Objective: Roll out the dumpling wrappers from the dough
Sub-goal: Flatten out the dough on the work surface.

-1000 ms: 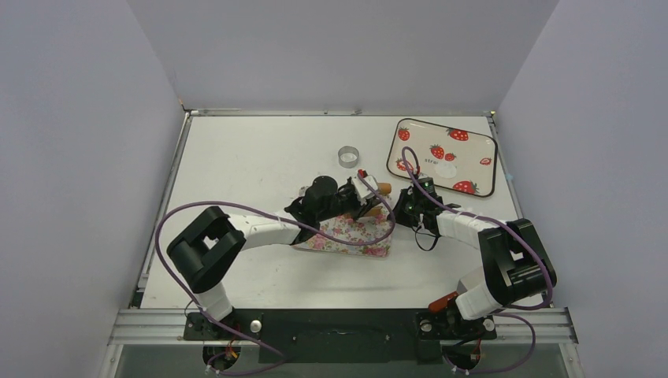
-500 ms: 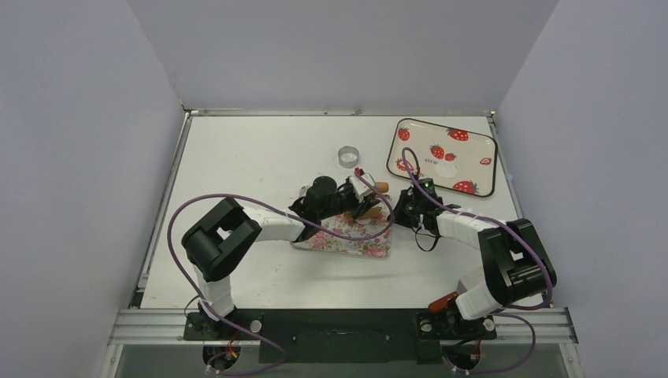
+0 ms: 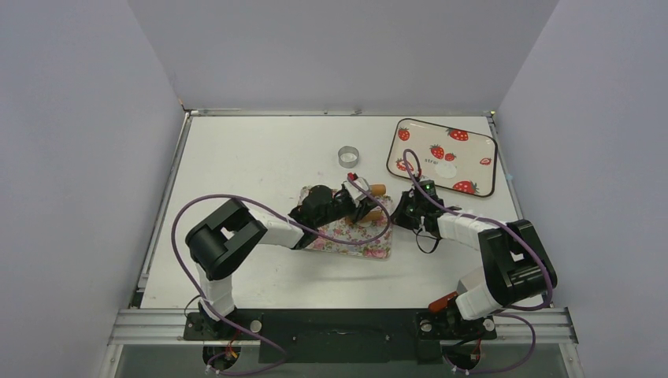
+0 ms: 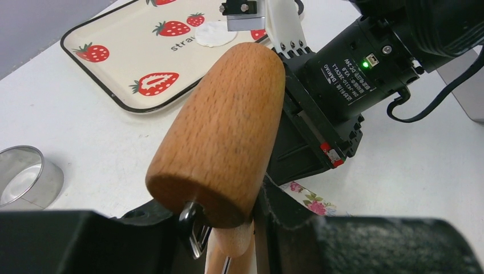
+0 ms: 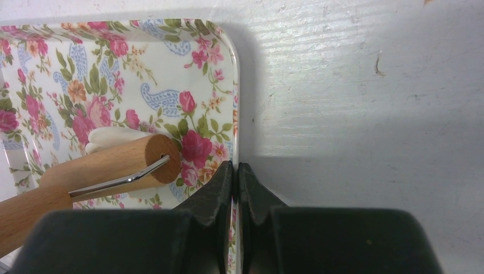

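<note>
Left claw [image 4: 228, 246] is gripping the roller [image 4: 225, 128] by its thin handle. Its jaws are standing part-way apart around the handle, and its black fingers [image 4: 342, 245] are crowding the bottom of the wrist view. The barrel is pointing away from the claw, toward the right arm, and is lying across the dough [image 5: 109, 137], a small white lump showing on both sides of the wood. The dough is sitting on the floral tray [image 5: 171, 63], not far in from the rim where the right claw is working. Right claw [image 5: 235, 171] is reaching in from the right, pinched fully closed, with that rim running straight into the seam between its fingers [image 5: 205, 211]; it is looking like a grip on the rim. From above, the floral tray is lying about mid-worktop [image 3: 252, 157], a little nearer the near edge than the far one, with both arms meeting over it. Farther out, a ring [image 3: 348, 156] is standing alone toward the far edge, about midway across, apart from both trays. A strawberry tray [image 3: 469, 153] is sitting in the far right corner. One wrapper [image 3: 447, 169], a thin white disc, is lying flat on it toward its near edge, well apart from the dough.
</note>
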Available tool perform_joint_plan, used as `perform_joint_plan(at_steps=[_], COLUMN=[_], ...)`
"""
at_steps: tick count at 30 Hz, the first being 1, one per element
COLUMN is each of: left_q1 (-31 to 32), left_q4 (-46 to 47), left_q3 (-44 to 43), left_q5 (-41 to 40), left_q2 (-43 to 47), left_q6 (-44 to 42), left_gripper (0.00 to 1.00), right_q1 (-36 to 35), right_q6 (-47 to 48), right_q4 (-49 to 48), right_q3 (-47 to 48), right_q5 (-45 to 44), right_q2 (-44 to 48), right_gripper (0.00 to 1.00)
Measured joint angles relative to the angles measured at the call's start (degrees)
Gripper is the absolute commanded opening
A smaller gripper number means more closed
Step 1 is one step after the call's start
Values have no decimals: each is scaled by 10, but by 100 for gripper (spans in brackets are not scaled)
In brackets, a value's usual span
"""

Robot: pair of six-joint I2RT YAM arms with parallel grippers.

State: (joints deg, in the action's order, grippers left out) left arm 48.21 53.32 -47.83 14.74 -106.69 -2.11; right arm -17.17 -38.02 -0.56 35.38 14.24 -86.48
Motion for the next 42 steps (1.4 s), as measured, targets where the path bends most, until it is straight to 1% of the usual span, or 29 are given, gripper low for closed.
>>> perform_joint_plan(at_steps=[9, 18, 25, 34, 37, 42], left_q1=[-1, 19, 29, 29, 27, 20], left_q4=[42, 64, 65, 67, 60, -20], left_q3=[15, 22, 22, 23, 19, -12], left_q5=[3, -11, -4, -2, 7, 40], left_q2=[-10, -19, -28, -32, -31, -12], left_q6=[38, 60, 90, 106, 105, 104], left_gripper=[0, 0, 0, 0, 0, 0], right_q1=[7, 16, 25, 33, 34, 35], right_q6=[0, 8, 9, 10, 11, 13], right_q4=[-6, -2, -4, -3, -3, -3], right_q3=[-10, -10, -23, -24, -24, -24], right_q5=[8, 19, 21, 19, 19, 19], right_q2=[7, 8, 20, 23, 23, 23], right_gripper=[0, 0, 0, 0, 0, 0])
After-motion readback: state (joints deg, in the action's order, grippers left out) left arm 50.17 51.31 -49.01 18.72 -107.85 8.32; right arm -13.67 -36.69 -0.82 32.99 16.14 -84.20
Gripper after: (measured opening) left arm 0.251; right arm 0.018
